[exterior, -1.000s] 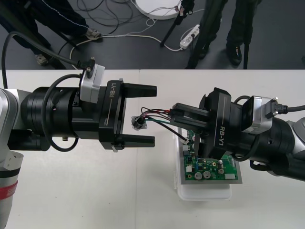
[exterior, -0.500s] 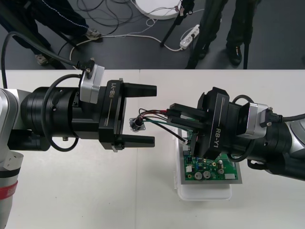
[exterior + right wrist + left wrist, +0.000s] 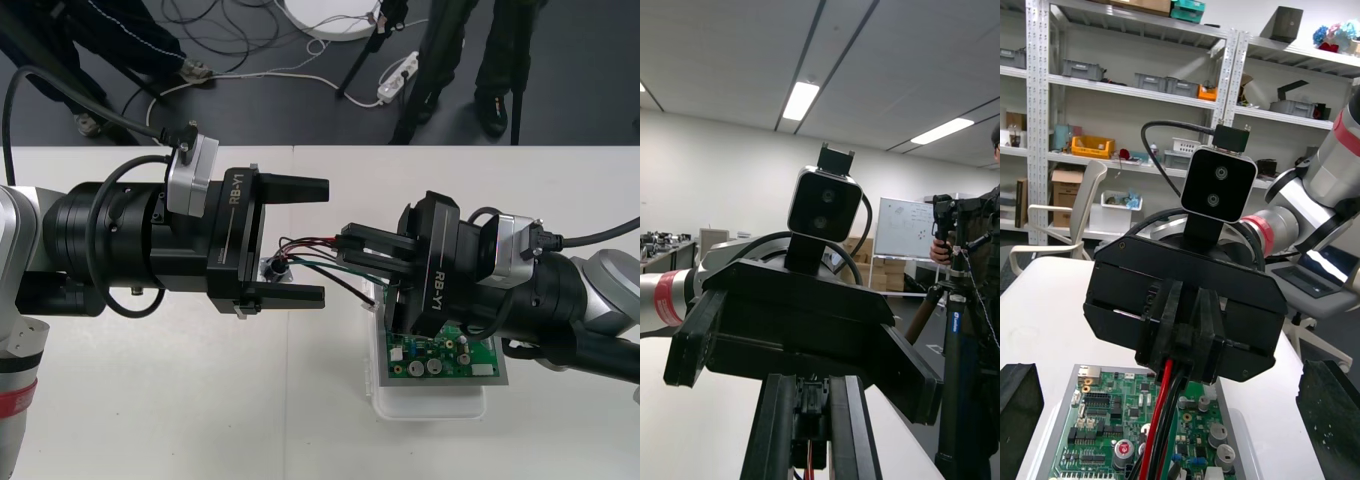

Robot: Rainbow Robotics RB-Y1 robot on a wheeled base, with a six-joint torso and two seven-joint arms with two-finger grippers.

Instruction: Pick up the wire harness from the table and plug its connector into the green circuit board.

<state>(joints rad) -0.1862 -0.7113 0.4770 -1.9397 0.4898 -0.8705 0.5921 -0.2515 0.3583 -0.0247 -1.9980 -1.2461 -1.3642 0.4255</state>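
The right gripper [image 3: 348, 250] pinches the wire harness [image 3: 300, 241] by its plug [image 3: 811, 412], left of the green circuit board [image 3: 445, 358]. The left gripper [image 3: 322, 240] is spread wide around the socket [image 3: 272, 268]. I think it should close softly, no tugging.

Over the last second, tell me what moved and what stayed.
The right gripper, shut on the wire harness, moved toward the left gripper, carrying the round socket further in between its open fingers. The left gripper and the green circuit board stayed put.

"RB-Y1", white lettering, on left hand [image 3: 322, 240] body; same "RB-Y1" on right hand [image 3: 348, 246] body.
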